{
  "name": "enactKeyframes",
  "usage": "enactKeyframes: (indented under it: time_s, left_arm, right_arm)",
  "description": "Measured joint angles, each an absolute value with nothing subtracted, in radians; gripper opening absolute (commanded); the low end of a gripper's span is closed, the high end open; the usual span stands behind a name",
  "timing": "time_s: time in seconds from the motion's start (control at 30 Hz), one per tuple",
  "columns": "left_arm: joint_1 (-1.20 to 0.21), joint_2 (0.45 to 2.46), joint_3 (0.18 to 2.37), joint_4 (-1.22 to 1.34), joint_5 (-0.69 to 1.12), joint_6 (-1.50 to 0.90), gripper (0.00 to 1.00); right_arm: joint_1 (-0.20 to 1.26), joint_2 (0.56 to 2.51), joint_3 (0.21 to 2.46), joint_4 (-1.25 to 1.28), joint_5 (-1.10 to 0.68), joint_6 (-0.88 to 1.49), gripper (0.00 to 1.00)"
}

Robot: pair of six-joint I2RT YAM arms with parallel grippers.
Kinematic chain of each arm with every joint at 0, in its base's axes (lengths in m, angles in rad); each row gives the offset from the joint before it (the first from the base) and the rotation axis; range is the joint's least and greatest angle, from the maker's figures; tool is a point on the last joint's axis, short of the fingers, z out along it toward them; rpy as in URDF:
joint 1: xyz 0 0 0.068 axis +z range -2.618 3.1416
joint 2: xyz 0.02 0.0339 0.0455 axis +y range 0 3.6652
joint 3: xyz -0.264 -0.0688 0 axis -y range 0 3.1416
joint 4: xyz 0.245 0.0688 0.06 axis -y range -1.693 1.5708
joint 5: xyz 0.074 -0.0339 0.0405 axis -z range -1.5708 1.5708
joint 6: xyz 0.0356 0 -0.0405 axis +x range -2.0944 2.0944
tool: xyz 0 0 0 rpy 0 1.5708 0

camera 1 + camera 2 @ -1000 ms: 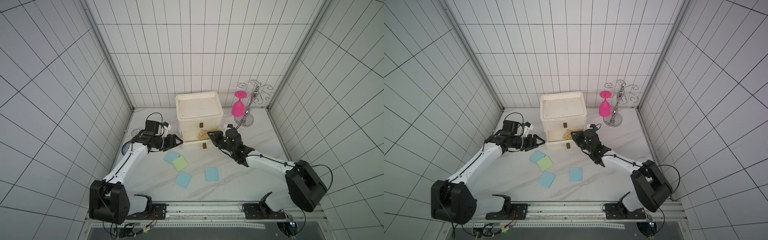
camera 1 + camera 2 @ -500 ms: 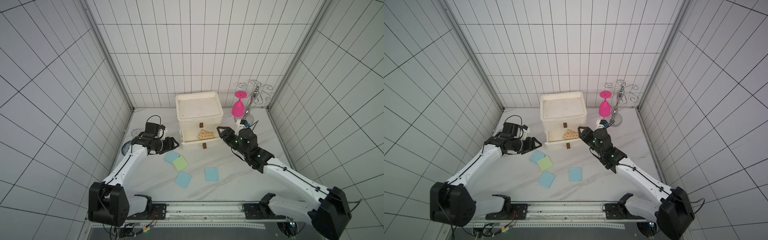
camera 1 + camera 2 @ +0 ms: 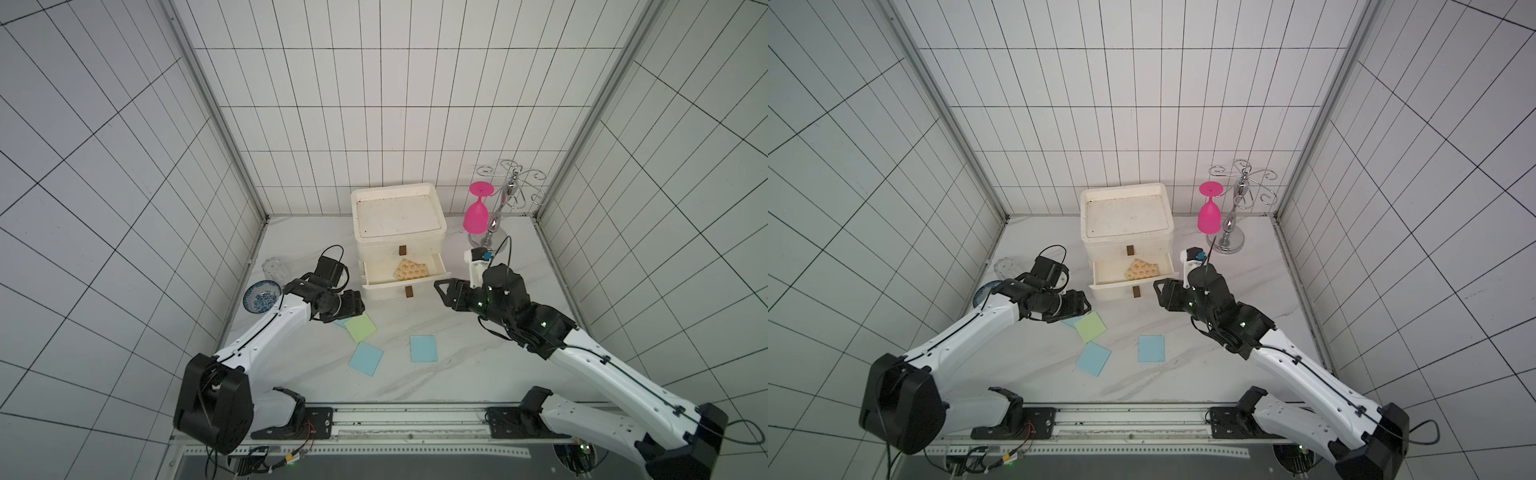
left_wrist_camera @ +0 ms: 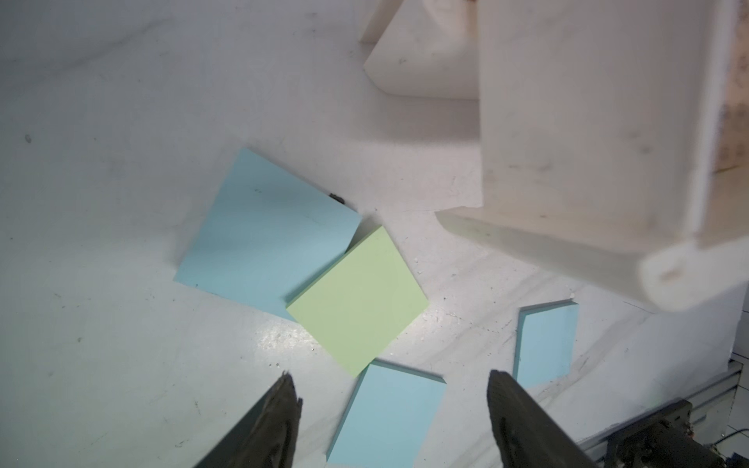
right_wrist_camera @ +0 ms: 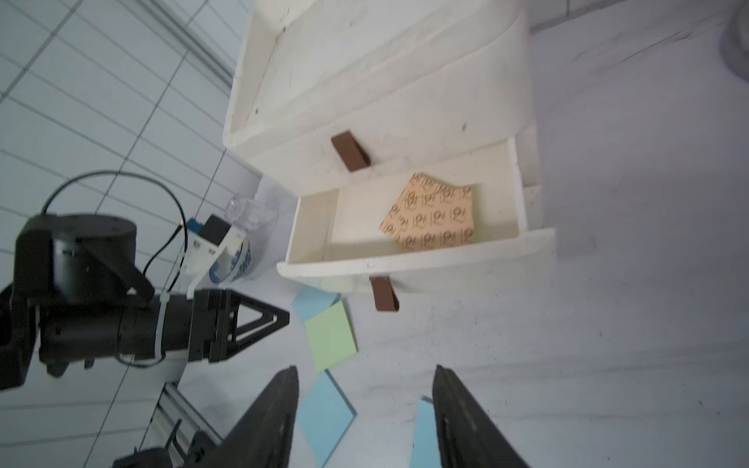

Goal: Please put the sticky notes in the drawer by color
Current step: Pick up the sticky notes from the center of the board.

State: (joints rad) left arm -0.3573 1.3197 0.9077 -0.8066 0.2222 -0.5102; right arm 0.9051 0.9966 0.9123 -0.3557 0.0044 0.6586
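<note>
Fingers: left fingers (image 4: 267,425), right fingers (image 5: 271,413) both spread, empty | tan pads (image 3: 410,269) in open drawer (image 3: 382,286); green pad (image 4: 358,300) overlaps blue pad (image 4: 259,239) on surface (image 4: 101,121) | risk: you may pinch both, mixing colours.

Pink goblet (image 3: 476,216), metal rack (image 3: 505,195), patterned bowl (image 3: 261,296)

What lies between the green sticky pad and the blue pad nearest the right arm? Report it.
Nothing. Between the green pad and that blue pad only bare marble table shows, in both top views.
</note>
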Motion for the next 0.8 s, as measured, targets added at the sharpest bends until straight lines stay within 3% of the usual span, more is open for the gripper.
enactKeyframes:
  time_s: [0.17, 0.4, 0.53, 0.8]
  left_arm:
    - [-0.35, 1.33, 0.841, -0.76, 0.179, -0.589, 0.77]
    - [-0.249, 1.244, 0.752, -0.684, 0.193, -0.678, 0.76]
    - [-0.087, 1.178, 0.748, -0.669, 0.237, -0.681, 0.76]
    - [0.065, 1.172, 0.785, -0.73, 0.264, -0.625, 0.76]
  right_arm:
    - [1.096, 1.076, 0.893, -0.36, 0.039, 0.625, 0.63]
    - [1.349, 1.438, 0.92, -0.288, 0.194, 0.571, 0.86]
    - [1.384, 1.642, 1.011, -0.247, 0.228, 0.523, 0.97]
    - [1.34, 1.84, 1.158, -0.156, 0.224, 0.455, 0.98]
